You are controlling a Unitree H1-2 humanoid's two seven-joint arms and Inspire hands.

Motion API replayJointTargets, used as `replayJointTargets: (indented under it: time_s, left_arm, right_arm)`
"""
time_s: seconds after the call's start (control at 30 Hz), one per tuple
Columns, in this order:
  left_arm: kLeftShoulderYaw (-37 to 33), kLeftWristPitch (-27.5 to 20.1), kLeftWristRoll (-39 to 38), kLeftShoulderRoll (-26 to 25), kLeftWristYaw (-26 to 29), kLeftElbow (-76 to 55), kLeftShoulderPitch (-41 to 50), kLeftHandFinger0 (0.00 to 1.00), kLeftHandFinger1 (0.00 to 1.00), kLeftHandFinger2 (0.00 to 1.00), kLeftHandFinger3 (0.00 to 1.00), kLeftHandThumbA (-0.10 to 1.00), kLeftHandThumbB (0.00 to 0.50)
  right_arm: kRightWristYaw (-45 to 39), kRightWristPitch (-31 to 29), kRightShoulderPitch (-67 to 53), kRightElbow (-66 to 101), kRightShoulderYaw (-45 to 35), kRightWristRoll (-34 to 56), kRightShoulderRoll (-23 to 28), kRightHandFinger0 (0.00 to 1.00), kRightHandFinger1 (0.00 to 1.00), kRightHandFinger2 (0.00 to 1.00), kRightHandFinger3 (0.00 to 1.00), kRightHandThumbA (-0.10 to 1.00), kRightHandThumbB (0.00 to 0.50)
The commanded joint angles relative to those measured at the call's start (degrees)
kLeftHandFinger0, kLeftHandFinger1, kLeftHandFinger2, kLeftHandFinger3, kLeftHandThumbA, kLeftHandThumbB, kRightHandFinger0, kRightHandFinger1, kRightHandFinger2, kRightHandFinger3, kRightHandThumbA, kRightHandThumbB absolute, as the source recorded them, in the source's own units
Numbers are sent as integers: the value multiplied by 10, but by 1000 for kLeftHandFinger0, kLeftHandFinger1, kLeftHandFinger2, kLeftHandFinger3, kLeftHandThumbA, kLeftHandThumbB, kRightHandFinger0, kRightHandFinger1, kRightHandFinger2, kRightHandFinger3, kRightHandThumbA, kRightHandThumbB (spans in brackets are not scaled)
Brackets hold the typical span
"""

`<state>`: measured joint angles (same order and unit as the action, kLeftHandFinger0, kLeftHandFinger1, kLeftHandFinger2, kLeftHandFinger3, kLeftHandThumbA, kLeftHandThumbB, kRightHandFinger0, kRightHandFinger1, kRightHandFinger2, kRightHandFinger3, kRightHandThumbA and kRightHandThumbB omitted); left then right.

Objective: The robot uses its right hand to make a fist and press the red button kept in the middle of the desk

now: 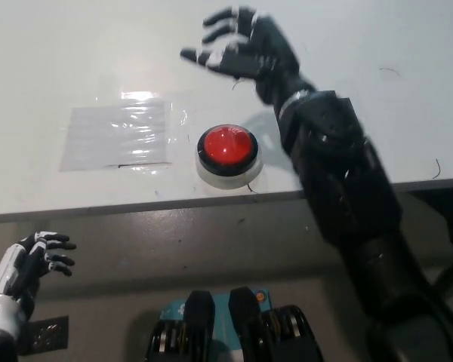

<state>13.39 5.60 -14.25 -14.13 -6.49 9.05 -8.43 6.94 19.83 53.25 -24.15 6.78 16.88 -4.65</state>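
There is one view only, from the robot's head, looking steeply down and forward. It takes in the near part of the white tabletop [53,60], whose front edge runs across the middle of the picture, and the floor [211,249] below that edge. The camera sits fairly close above the tabletop. No second view shares the scene.

A white worktop [75,60] bears a glossy patch of clear tape [117,136], with grey floor [211,241] below its front edge.
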Motion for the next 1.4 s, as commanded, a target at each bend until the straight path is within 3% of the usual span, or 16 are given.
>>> replayJointTargets:
  time_s: [0.0,0.07,0.23,0.33,0.4,0.5,0.63,0.7,0.77,0.83,0.87,1.03,1.13,1.23,1.27,1.37]
  left_arm:
    - [-1,-12,2,-11,-4,-9,-17,402,399,491,598,658,126]
    - [2,-20,-6,-11,-10,-3,-21,387,381,475,598,641,119]
    - [4,-33,-13,-9,-16,7,-24,317,328,403,532,617,97]
    - [1,-33,-10,-11,-17,7,-26,273,300,369,497,630,108]
    - [-3,-36,3,-12,-10,6,-26,381,384,457,537,648,95]
    - [-4,-34,2,-16,-14,4,-29,391,393,478,571,669,89]
    - [-1,-23,-2,-16,-9,2,-32,429,417,512,620,658,112]
    - [0,-24,-5,-14,-10,3,-33,390,394,476,583,655,102]
    - [-1,-30,-2,-14,-9,3,-35,424,416,483,572,646,87]
    - [-1,-33,-3,-16,-13,9,-36,407,406,460,548,647,85]
    - [1,-38,-11,-15,-18,13,-38,327,347,413,510,633,85]
    - [0,-37,-7,-16,-16,12,-38,365,370,433,539,649,106]
    - [2,-35,-14,-14,-18,9,-38,286,313,379,488,629,98]
    - [-1,-46,-6,-19,-19,17,-41,317,327,391,495,639,94]
    - [0,-39,-8,-18,-17,13,-40,385,381,452,539,636,94]
    - [-3,-46,-4,-22,-23,17,-40,438,420,503,588,666,79]
  right_arm:
    - [-37,-70,3,-15,-12,-13,-15,0,0,310,395,1000,213]
    - [-41,-74,-5,-22,-15,-15,-19,0,0,311,393,1000,238]
    - [-51,-104,-34,-61,-16,-21,-37,0,0,263,365,1000,229]
    - [-50,-105,-46,-68,-23,-20,-44,0,0,253,354,1000,248]
    - [-55,-114,-53,-79,-22,-27,-46,0,0,238,342,1000,246]
    - [-63,-127,-61,-96,-17,-36,-48,0,0,220,327,1000,222]
    - [-69,-123,-72,-113,-16,-40,-52,0,0,218,338,1000,238]
    - [-71,-123,-79,-121,-13,-45,-54,0,0,201,322,1000,240]
    - [-70,-123,-90,-130,-13,-49,-55,0,0,197,316,1000,223]
    - [-70,-121,-96,-136,-15,-49,-54,0,0,196,322,1000,226]
    - [-70,-120,-100,-140,-16,-52,-53,0,0,207,338,1000,237]
    - [-74,-123,-119,-154,-14,-60,-48,0,0,239,362,1000,264]
    - [-77,-126,-122,-159,-19,-60,-44,0,1,292,398,1000,254]
    - [-76,-121,-119,-160,-26,-58,-45,0,0,306,412,1000,233]
    - [-76,-118,-115,-158,-25,-60,-44,0,0,309,419,1000,237]
    - [-75,-116,-107,-156,-27,-61,-46,0,0,308,427,1000,267]
